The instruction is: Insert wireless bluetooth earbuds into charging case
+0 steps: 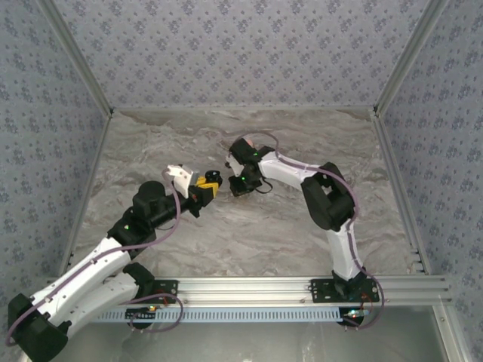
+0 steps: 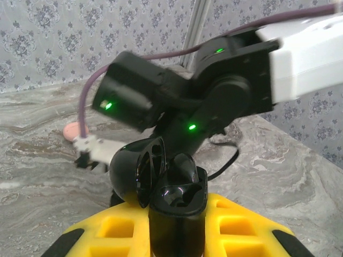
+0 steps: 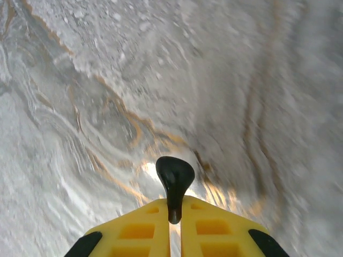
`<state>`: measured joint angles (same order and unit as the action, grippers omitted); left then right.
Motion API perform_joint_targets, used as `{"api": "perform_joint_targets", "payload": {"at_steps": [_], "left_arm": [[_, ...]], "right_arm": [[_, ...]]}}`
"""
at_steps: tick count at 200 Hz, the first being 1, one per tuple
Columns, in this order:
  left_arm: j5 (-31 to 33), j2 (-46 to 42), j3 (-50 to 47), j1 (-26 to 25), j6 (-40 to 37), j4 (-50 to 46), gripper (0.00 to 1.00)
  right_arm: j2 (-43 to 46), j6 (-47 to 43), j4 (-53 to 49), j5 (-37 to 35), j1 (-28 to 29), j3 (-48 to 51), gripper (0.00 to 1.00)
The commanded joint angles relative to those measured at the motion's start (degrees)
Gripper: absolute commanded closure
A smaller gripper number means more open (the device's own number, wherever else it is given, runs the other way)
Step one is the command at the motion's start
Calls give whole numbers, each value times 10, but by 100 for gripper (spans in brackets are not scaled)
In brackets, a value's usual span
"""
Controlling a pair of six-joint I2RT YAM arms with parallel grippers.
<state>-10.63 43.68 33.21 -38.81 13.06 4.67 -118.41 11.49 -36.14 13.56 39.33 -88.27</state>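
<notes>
Marbled grey-and-tan table [image 1: 226, 241], matt and flat. Grey flower-patterned walls [image 1: 226, 45] stand close on three sides, with a metal rail [image 1: 249, 285] along the near edge. Little room to swing wide.

My right gripper [image 3: 174, 214]: yellow fingers pressed together on the thin stem of a tiny glossy black earbud [image 3: 174, 176]. Its bulbous head sticks out past the tips, over bare table near the middle.

My left gripper [image 2: 177, 219]: clamped on the body of a glossy black rounded plastic charging case [image 2: 179, 201], with the hinged lid [image 2: 134, 166] thrown open. It is mid-table, just beside the right gripper.

Handling, my guess: the earbud is very light, hard and slick, so a stem pinch may let it twist or pop free. Modest pressure, head leading. The case is stiff and smooth; hold it low on the body, clear of the lid.

A small pink round piece [image 2: 75, 130] lies on the table beyond the case.
</notes>
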Motion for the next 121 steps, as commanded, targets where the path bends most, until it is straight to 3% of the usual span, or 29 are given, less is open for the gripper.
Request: {"api": "perform_joint_targets", "payload": {"at_steps": [1, 54, 121], "left_arm": [[6, 6, 24, -3, -4, 26, 82], [6, 19, 26, -4, -3, 34, 82], [7, 24, 26, -4, -3, 37, 82]], "right_arm": [[62, 29, 10, -32, -19, 52, 89], [143, 35, -32, -50, -45, 147, 88], [157, 61, -75, -67, -54, 189, 88]]}}
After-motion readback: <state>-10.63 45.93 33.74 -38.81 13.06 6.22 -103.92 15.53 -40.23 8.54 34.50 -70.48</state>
